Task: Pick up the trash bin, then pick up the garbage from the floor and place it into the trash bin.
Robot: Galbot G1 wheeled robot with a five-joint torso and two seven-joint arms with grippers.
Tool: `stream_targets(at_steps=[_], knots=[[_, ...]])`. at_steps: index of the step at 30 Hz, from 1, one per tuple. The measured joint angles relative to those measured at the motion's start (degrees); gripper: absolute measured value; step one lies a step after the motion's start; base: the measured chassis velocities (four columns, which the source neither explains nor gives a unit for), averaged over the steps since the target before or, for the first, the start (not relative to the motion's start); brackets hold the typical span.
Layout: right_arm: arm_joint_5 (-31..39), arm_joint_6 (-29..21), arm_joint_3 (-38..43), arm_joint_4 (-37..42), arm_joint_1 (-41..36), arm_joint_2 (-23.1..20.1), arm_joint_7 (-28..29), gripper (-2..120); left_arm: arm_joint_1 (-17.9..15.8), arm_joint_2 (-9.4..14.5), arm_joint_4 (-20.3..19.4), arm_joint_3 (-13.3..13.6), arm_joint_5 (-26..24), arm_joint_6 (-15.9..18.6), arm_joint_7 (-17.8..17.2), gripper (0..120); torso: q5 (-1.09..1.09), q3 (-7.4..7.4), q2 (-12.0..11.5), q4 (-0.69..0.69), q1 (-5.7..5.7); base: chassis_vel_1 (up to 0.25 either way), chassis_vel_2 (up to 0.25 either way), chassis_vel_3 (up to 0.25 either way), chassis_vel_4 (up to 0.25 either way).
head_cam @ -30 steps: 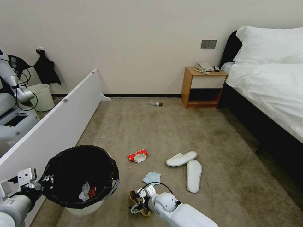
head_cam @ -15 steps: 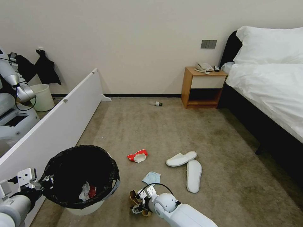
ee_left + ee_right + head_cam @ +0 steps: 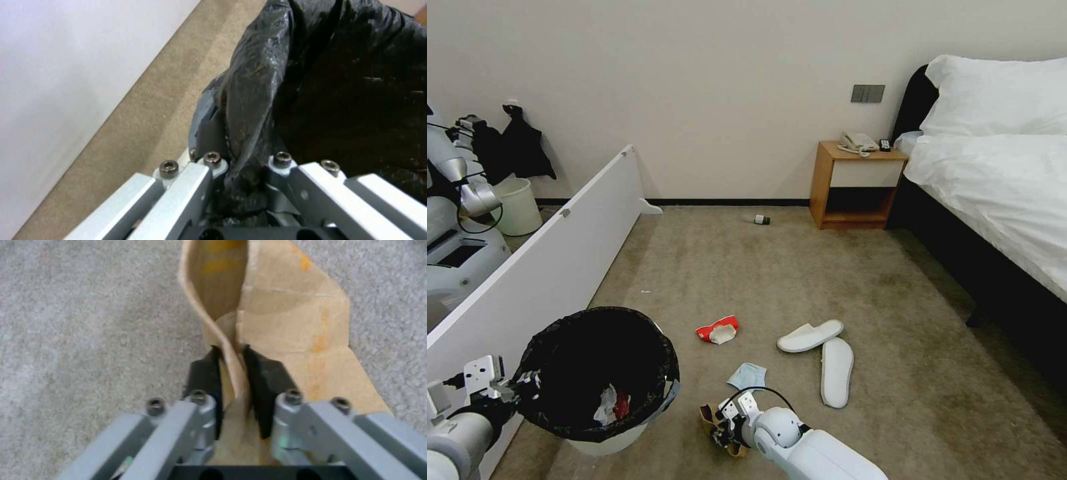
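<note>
The trash bin (image 3: 599,373), white with a black bag over its rim, hangs at the lower left of the head view. My left gripper (image 3: 520,387) is shut on its rim (image 3: 249,133). A white tissue (image 3: 606,405) and a red can (image 3: 622,403) lie inside the bin. My right gripper (image 3: 718,430) is low on the floor (image 3: 774,280), shut on a fold of the brown cardboard scrap (image 3: 285,326), whose edge (image 3: 706,416) shows beside the wrist. On the carpet lie a light-blue face mask (image 3: 747,375), a red-and-white packet (image 3: 718,329), two white slippers (image 3: 810,335) (image 3: 836,371) and a small bottle (image 3: 762,219).
A long white panel (image 3: 547,267) runs along the left, close to the bin. Behind it are a pale bucket (image 3: 517,203) and another robot (image 3: 454,220). A wooden nightstand (image 3: 857,187) and a bed (image 3: 1000,187) stand at the right. Open carpet lies between.
My right gripper's fingers have drawn together on the cardboard scrap. The bin and my left gripper have stayed put. The other robot's arm behind the panel has shifted.
</note>
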Motion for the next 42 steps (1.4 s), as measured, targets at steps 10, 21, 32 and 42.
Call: stream_targets(at_steps=[10, 21, 32, 42], knots=[[0.24, -0.09, -0.34, 0.26, 0.18, -0.14, -0.16, 0, -0.38, 0.15, 0.27, 0.25, 0.01, 0.00, 0.01, 4, 0.00, 0.00, 0.00, 0.00, 0.00, 0.000, 0.000, 0.000, 0.000], [0.64, 2.23, 1.66, 7.83, -0.46, -2.32, -0.41, 0, -0.16, 0.05, 0.43, 0.28, 0.02, 0.00, 0.06, 4, 0.00, 0.00, 0.00, 0.00, 0.00, 0.000, 0.000, 0.000, 0.000], [2.32, 8.57, 14.65, 24.85, -4.59, -6.70, -1.03, 0, 1.07, 2.02, -0.02, 1.54, -2.13, 0.00, -0.01, 4, 0.01, 0.00, 0.00, -0.02, 0.00, 0.000, 0.000, 0.000, 0.000], [3.00, 13.33, 18.90, 37.71, -1.80, -7.60, -2.14, 0, 0.20, 3.40, 1.39, 3.44, -1.67, 0.00, -0.03, 4, 0.00, 0.00, 0.00, -0.01, 0.00, 0.000, 0.000, 0.000, 0.000]])
